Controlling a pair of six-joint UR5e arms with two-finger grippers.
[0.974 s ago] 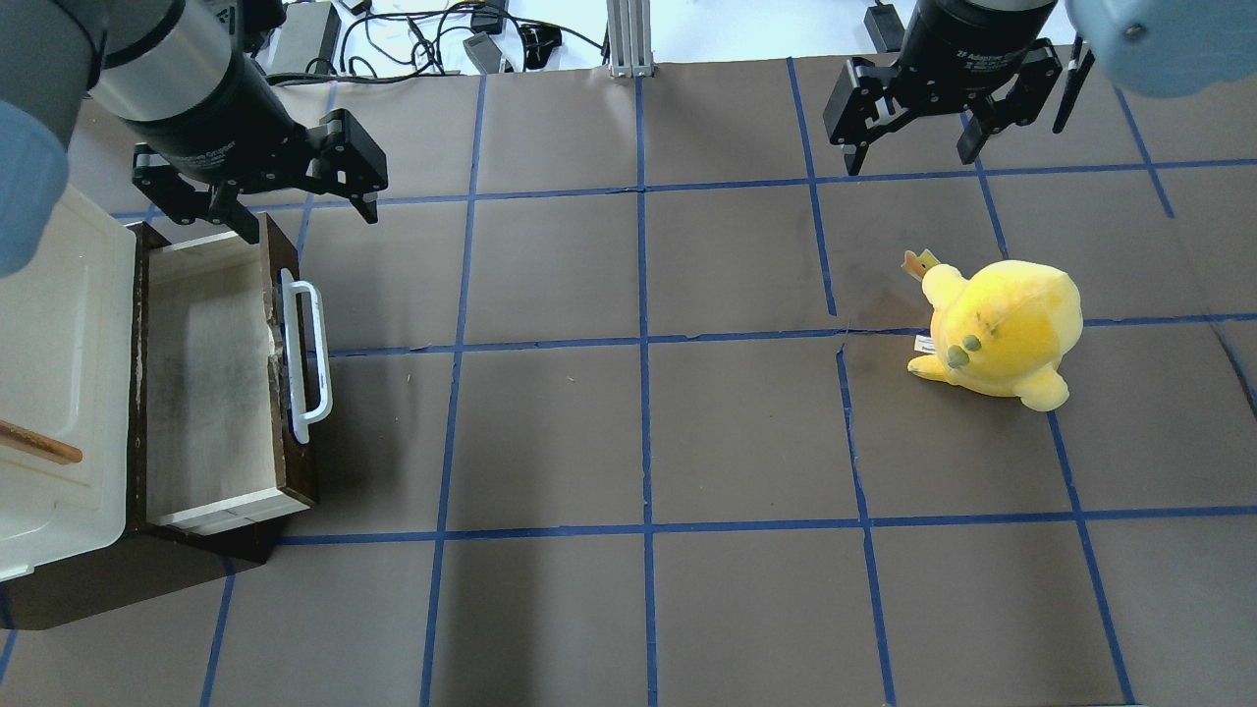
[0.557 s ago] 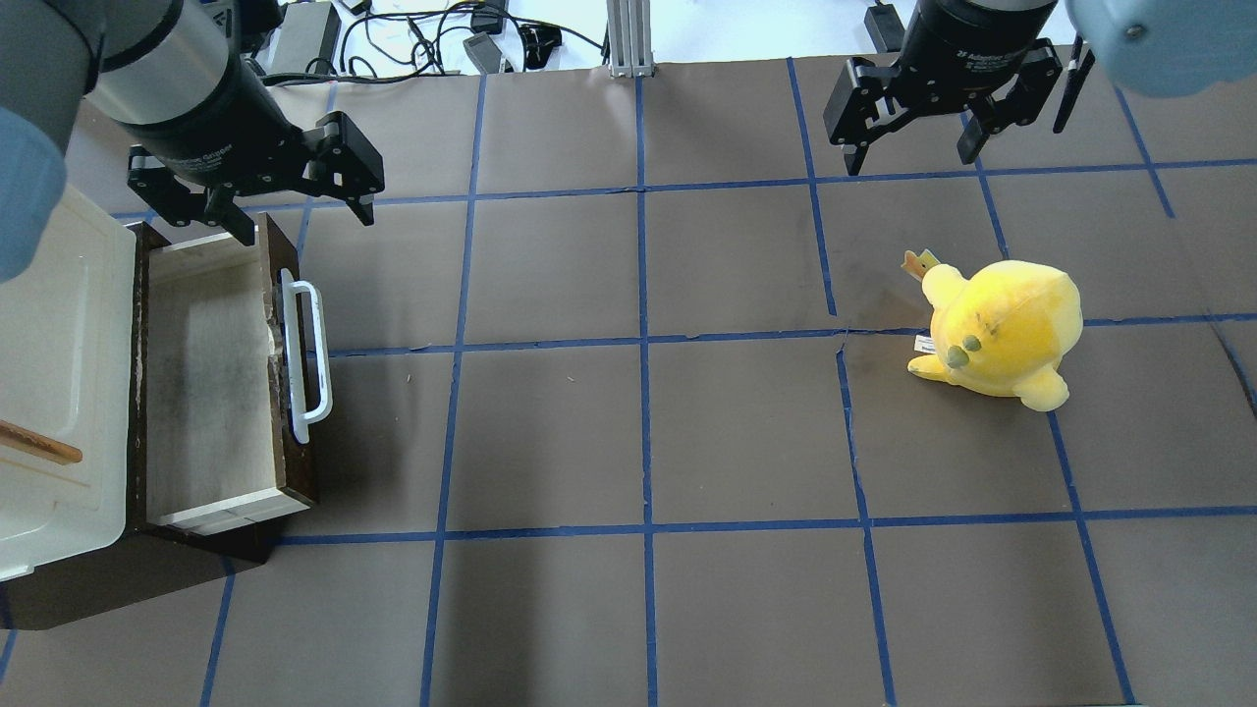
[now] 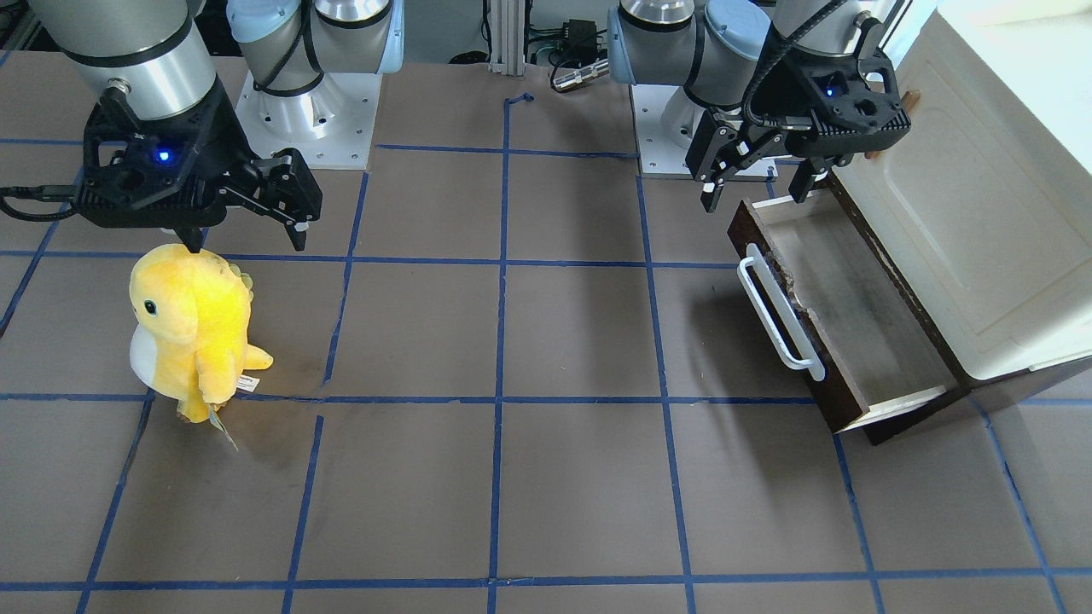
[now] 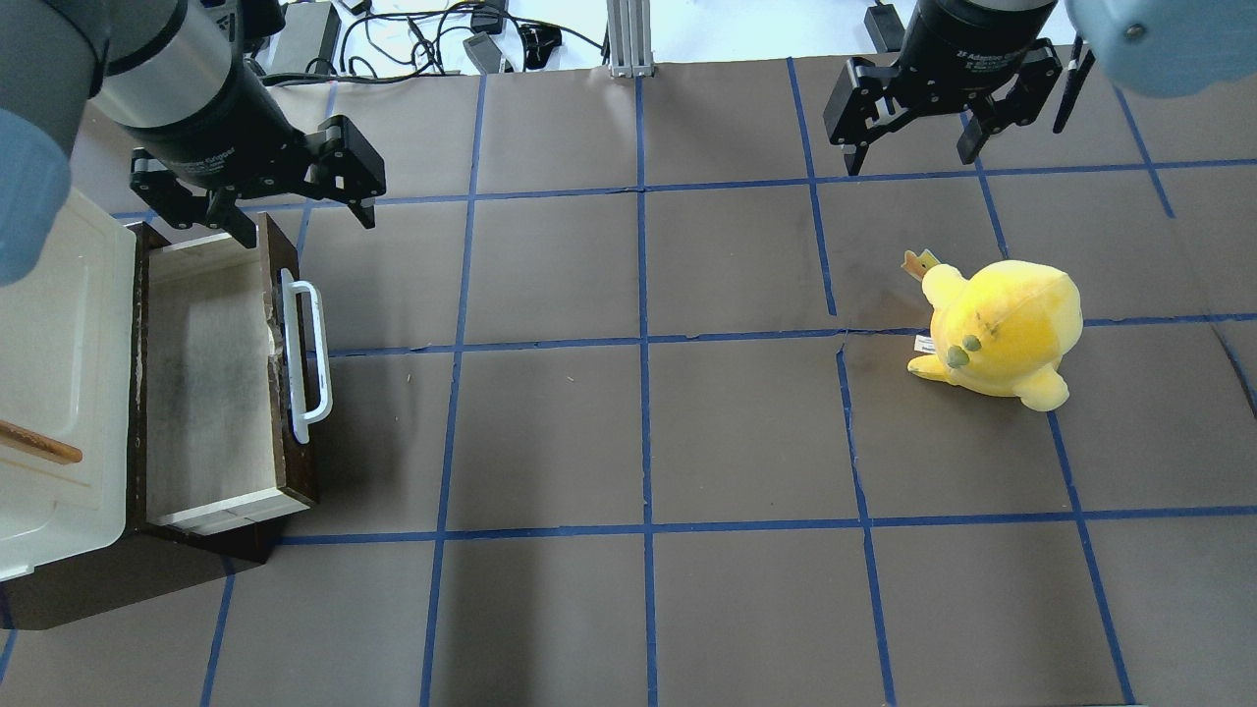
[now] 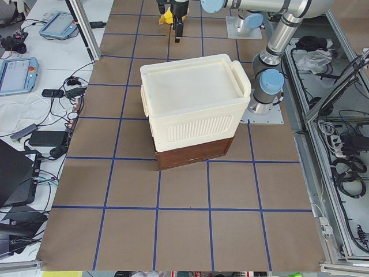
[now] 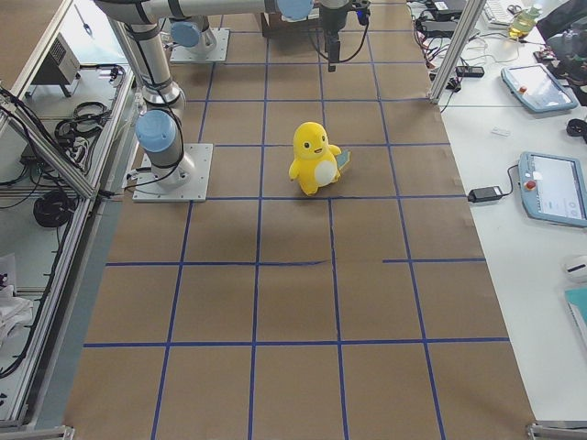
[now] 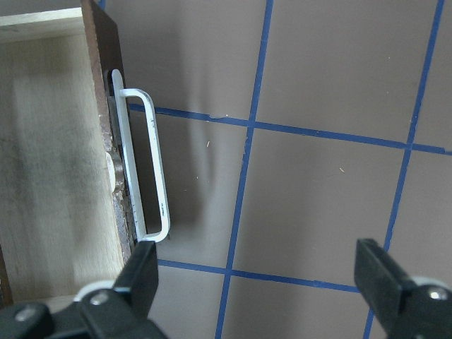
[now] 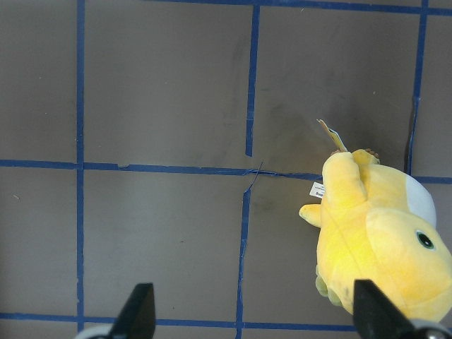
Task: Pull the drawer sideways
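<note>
Drawer (image 4: 206, 383) standing open; left gripper (image 4: 306, 226) wide, empty, above its corner: lowering here could strike the front, missing the handle (image 4: 322, 353).

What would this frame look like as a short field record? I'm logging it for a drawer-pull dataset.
drawer: pulled out of the cream cabinet, nothing inside
handle: white bar on the dark front, not gripped
left gripper: open, empty, by one end of the drawer's front
right gripper: open, empty, apart from the plush toy
plush toy: yellow, upright on the table, far from the drawer
</note>
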